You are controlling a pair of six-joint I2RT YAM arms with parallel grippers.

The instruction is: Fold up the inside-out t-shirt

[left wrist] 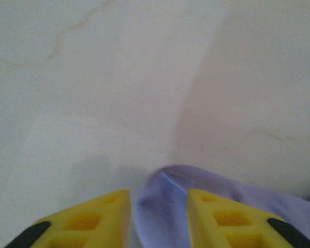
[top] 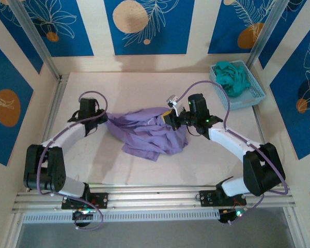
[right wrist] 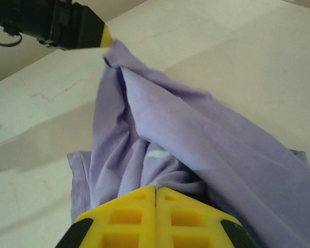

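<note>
Right wrist view: right gripper (right wrist: 155,188) clamped tight, pinching bunched fabric of the inside-out t-shirt (right wrist: 196,134). Left wrist view: left gripper (left wrist: 158,194) parted, a lavender fold lying between the yellow fingers (left wrist: 217,217), loose rather than squeezed. Further out: cloth drawn into a creased ridge between both grippers, part of a white print (right wrist: 158,154) among the folds, remainder heaped crumpled at the middle of the table (top: 144,88). Far right corner: teal garment (top: 232,77) in a blue basket (top: 254,94).
</note>
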